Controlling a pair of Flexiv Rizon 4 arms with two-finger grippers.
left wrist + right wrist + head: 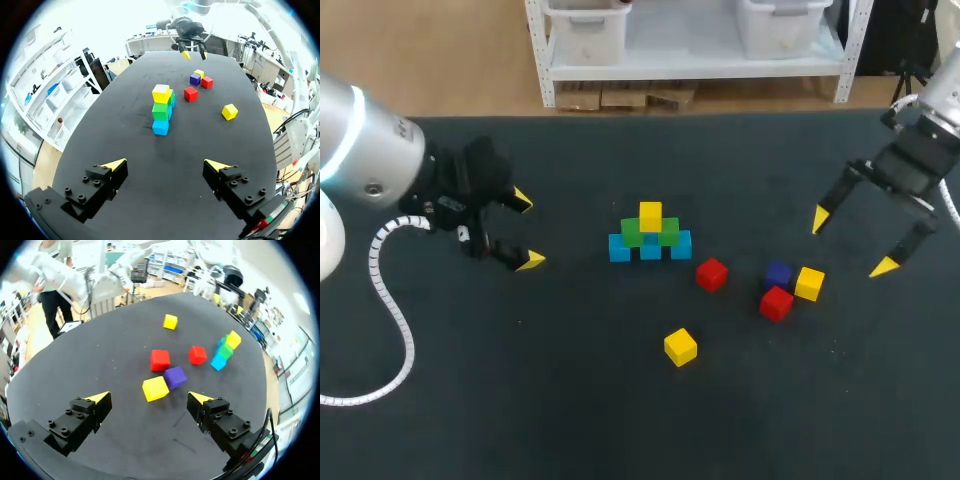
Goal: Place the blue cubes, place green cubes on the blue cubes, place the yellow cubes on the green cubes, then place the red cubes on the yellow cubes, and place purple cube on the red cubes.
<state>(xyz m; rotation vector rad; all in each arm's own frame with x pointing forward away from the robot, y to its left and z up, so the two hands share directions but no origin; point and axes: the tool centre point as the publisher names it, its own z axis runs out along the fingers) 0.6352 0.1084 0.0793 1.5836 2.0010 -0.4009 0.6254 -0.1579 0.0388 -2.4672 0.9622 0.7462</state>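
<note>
Left pincer [527,231] at the left, hanging over the dark table [470,400], fingers spread wide, holding nothing. Well ahead of it, about midway to the right pincer [851,242], a small pile: three blue cubes [619,248] side by side on the table, two green cubes [632,234] sitting on them, one top yellow cube [650,215] sitting on the greens. From the left wrist, pile straight ahead of the open fingers (blue low, green in the middle, yellow on top). Past the pile, on the side toward the right pincer, a lone red cube [712,274], near the blue cubes but not touching. A lone yellow cube [680,346] by itself on the table, apart from all the rest, ahead of the left pincer and off to one side of the pile. Then a tight bunch of three near the right pincer: purple cube [778,274], second red cube [776,302], second yellow cube [809,283]. From the right wrist, second yellow cube and purple cube touching, just ahead of the gap between the fingers, second red cube just past them. Right pincer at the right, above the table, fingers spread wide as well, pinching nothing. Pile far ahead of it, past the bunch.
</note>
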